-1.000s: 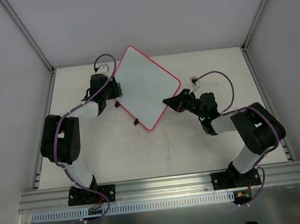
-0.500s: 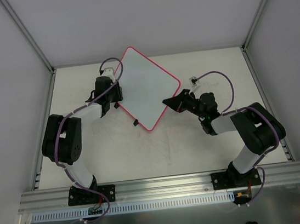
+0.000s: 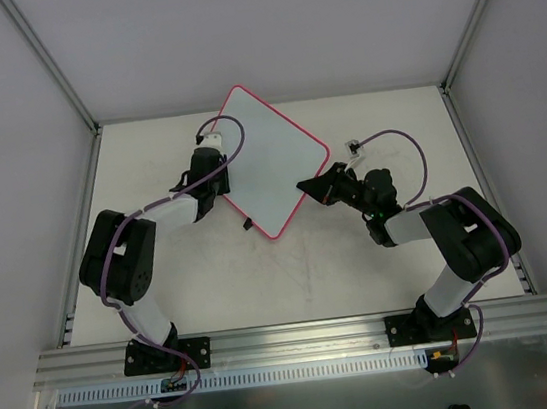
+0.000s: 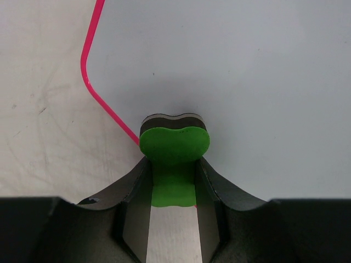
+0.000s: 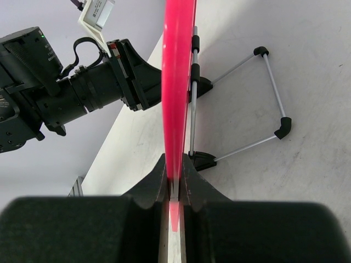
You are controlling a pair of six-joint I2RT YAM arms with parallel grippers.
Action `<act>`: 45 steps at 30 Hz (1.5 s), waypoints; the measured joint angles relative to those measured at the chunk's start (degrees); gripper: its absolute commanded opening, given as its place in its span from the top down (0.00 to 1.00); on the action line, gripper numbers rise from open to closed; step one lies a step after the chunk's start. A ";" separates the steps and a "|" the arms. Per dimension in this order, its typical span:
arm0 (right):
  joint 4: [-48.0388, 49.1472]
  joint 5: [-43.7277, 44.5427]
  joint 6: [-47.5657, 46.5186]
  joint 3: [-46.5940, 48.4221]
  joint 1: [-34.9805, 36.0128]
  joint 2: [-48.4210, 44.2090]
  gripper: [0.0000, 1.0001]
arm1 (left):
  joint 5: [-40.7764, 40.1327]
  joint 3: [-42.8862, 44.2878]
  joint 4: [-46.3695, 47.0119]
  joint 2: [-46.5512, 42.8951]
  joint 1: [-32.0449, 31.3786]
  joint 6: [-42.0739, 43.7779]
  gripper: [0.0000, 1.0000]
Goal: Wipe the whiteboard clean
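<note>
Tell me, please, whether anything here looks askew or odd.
Only the whiteboard: it sits turned corner-on to the table, its frame pinched by the right gripper. The left gripper holds a green eraser near its edge.

The flat white board with a pink-red frame (image 3: 270, 160) sits turned like a diamond. Its face looks clean.

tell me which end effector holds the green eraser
The left end effector: it pinches the green eraser over the whiteboard, while the right end effector clamps only the pink frame.
</note>
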 measured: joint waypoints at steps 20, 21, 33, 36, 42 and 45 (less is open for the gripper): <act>-0.02 -0.50 0.24 0.00 -0.31 -0.02 1.00 | -2.21 8.39 -5.42 2.67 -0.11 1.79 1.00; -0.02 -0.52 0.26 0.00 -0.31 -0.02 1.00 | -2.12 9.27 -5.38 2.84 -0.11 1.95 1.00; -0.13 -0.74 0.46 0.00 -0.50 -0.02 1.00 | -2.08 8.57 -5.18 3.54 -0.09 2.19 1.00; -0.13 -0.79 0.46 0.00 -0.52 -0.02 1.00 | -2.34 5.73 -5.20 2.49 -0.11 1.92 1.00; -0.13 -0.81 0.44 0.00 -0.55 -0.02 1.00 | -2.78 1.73 -5.35 1.03 -1.01 1.11 1.00; -0.13 -0.81 0.42 0.00 -0.57 -0.02 1.00 | -3.58 1.53 -5.16 1.01 -1.53 1.03 1.00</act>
